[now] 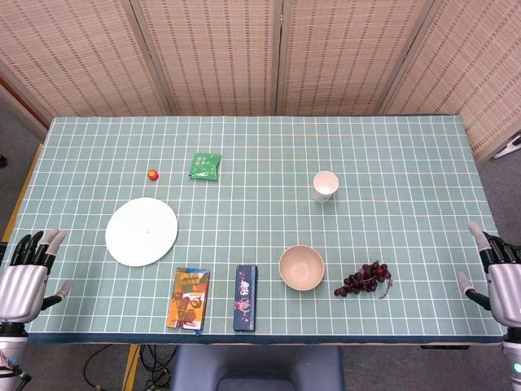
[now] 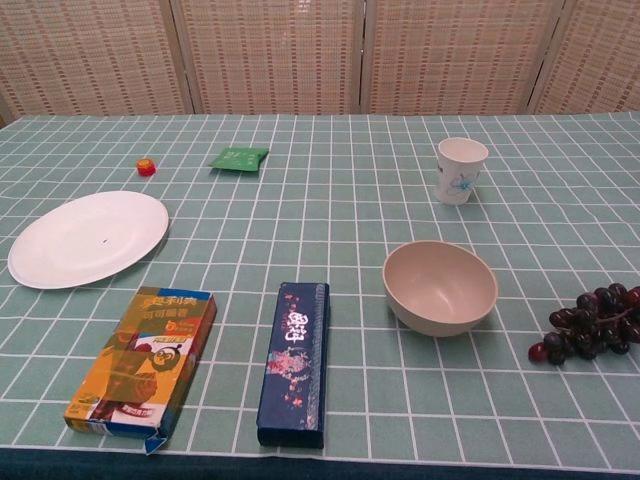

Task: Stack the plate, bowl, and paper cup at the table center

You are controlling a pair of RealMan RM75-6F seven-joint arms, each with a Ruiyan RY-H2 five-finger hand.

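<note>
The table (image 1: 407, 147) wears a matt green cloth printed with a white grid. The plate (image 1: 142, 231) is smooth white with a dull finish, and the bowl (image 1: 301, 267) a matt beige (plastic or the like, hard to tell). The paper cup (image 1: 325, 186) is white with a faint blue print. Both hands (image 1: 23, 281) (image 1: 501, 281) have brushed silver metal backs and dark fingers with pale tips. The orange box (image 2: 143, 365) and the dark blue box (image 2: 294, 362) look like glossy printed card. The grapes (image 2: 588, 325) shine. Woven reed screens (image 1: 269, 53) stand behind, rough in texture.
</note>
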